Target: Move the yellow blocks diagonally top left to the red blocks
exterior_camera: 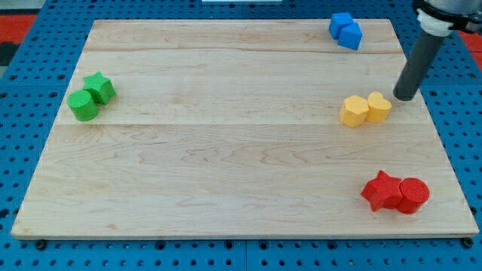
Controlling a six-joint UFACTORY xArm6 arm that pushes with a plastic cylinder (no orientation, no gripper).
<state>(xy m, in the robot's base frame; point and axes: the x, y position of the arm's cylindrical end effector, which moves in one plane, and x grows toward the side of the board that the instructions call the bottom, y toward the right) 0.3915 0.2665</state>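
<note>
Two yellow blocks sit side by side at the view's right: a yellow hexagon-like block and a yellow heart-like block, touching. Two red blocks lie at the view's bottom right: a red star-like block and a red cylinder, touching. My tip rests on the board just right of and slightly above the yellow heart-like block, a small gap apart. The rod rises from it toward the view's top right.
Two blue blocks sit at the view's top right near the board's top edge. A green star and a green cylinder sit at the view's left. The wooden board lies on a blue pegboard.
</note>
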